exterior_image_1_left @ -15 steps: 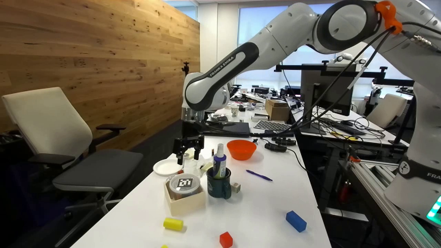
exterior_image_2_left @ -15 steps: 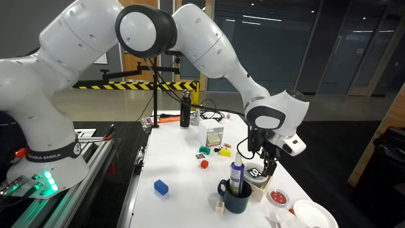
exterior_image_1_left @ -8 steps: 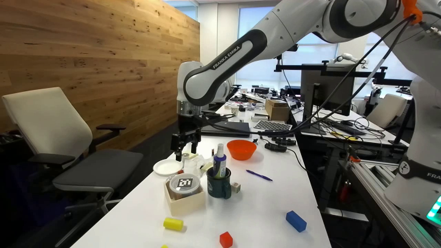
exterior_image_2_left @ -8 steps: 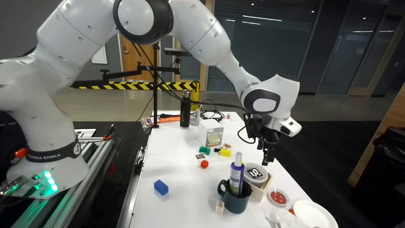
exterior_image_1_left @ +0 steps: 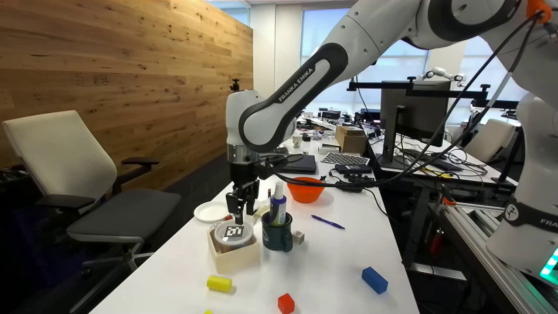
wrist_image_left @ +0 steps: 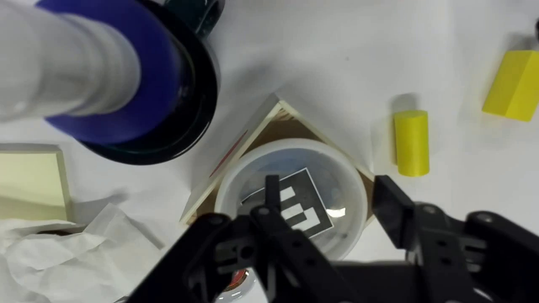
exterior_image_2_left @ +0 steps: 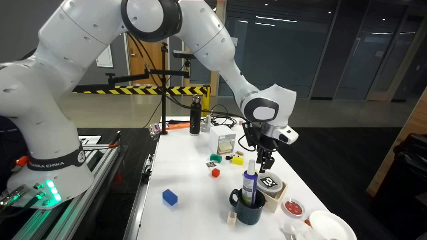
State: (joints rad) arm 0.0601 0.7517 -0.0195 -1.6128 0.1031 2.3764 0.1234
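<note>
My gripper (wrist_image_left: 328, 195) hangs above a round clear tub (wrist_image_left: 347, 181) whose lid bears a black-and-white square marker. Its fingers stand partly apart, with nothing held between them. In the wrist view one finger (wrist_image_left: 273, 189) overlaps the marker and the opposite one reaches past the lid's rim. A light wooden box (exterior_image_1_left: 239, 260) holds the tub. In both exterior views the fingertips are over the tub's far side; whether they touch the lid is hard to tell. Beside the box stands a dark green mug (exterior_image_2_left: 250, 214) with a purple, white-capped spray bottle (exterior_image_2_left: 249, 186) upright in it.
A yellow cylinder (exterior_image_1_left: 219, 284), a red block (exterior_image_1_left: 286, 303) and a blue block (exterior_image_1_left: 374, 280) lie about the table. A white plate (exterior_image_2_left: 330, 225), a small dish with red contents (exterior_image_2_left: 293, 207) and crumpled white paper (wrist_image_left: 80, 261) are near the box. An orange bowl (exterior_image_1_left: 306, 190) stands farther off.
My gripper first rose a little, then came down and across over the tub. Its fingers have drawn closer together. The tub, box and mug have stayed where they were.
</note>
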